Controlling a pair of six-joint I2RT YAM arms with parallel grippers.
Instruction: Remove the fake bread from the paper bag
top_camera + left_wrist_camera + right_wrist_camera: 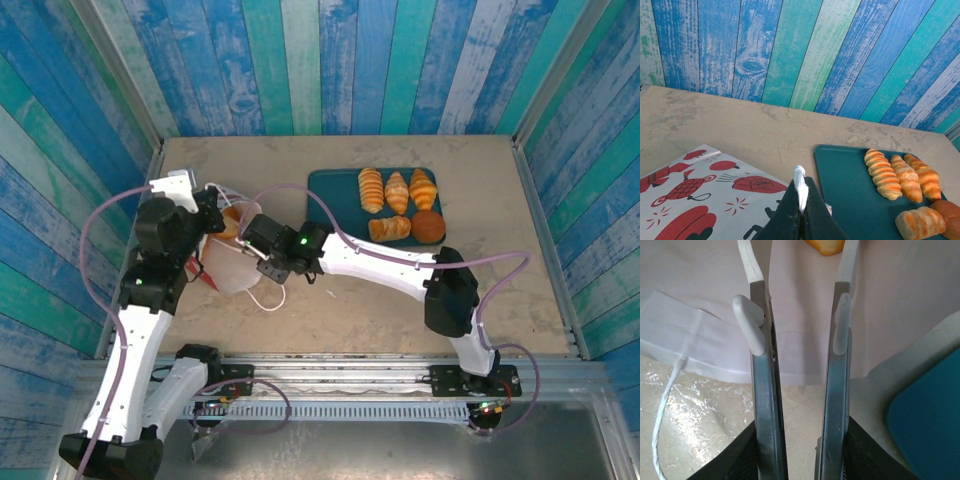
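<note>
- Right arm's jaws stand spread with nothing between them. They point into the mouth of the paper bag point(890, 300), where an orange piece of fake bread point(825, 246) shows just past the tips.
- Left arm's jaws are pressed together, pinching the bag's white rim near the left edge of the bench point(480, 290).
- Five other pastries point(397, 190) lie on the teal tray point(335, 195) near the bench's middle.
- The bread looks light, hard and smooth, so grip it firmly across its narrow middle and spare the thin, easily crumpled paper.

Beige table point(500, 270); paper bag point(232, 272); teal tray point(335, 190)
</note>
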